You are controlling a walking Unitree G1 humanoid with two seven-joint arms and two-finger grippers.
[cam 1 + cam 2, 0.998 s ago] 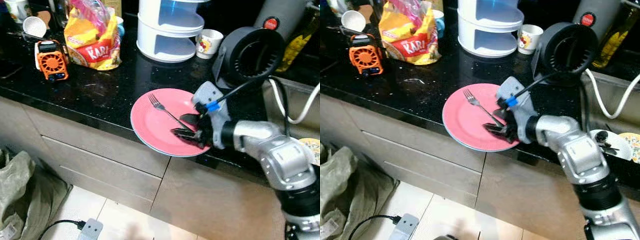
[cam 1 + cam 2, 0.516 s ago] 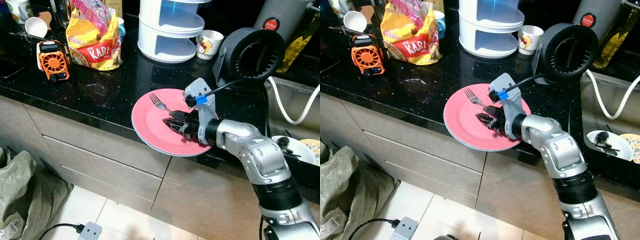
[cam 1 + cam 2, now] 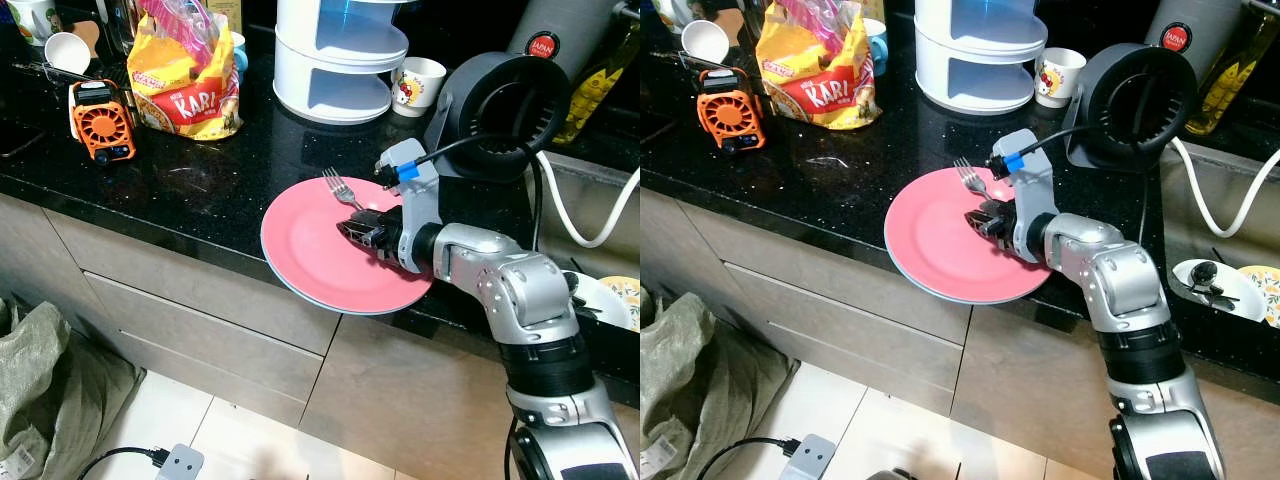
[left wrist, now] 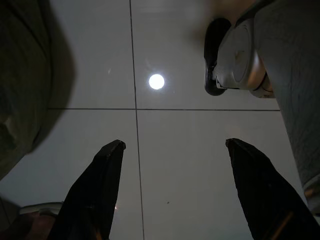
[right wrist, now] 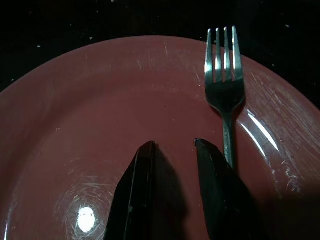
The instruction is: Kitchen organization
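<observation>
A pink plate [image 3: 310, 260] lies on the black counter, its near rim hanging over the counter's front edge. A silver fork [image 3: 340, 188] rests on it with the tines at the plate's far rim. My right gripper [image 3: 348, 229] reaches low over the plate's right half. In the right wrist view its fingers [image 5: 142, 170] stand a narrow gap apart with nothing between them, and the fork [image 5: 224, 75] runs along the outside of one finger. My left gripper [image 4: 172, 145] hangs open above the tiled floor.
On the counter stand a white tiered rack [image 3: 335, 55], a yellow snack bag [image 3: 185, 85], an orange fan [image 3: 102, 120], a cup [image 3: 417, 85] and a black round appliance [image 3: 505, 110]. A sink with dishes [image 3: 1215, 285] is on the right. A sack [image 3: 40, 390] lies on the floor.
The fork has slid and turned toward the plate's far right, its tines now at the far rim. My right gripper has moved toward the plate's far side along with it.
</observation>
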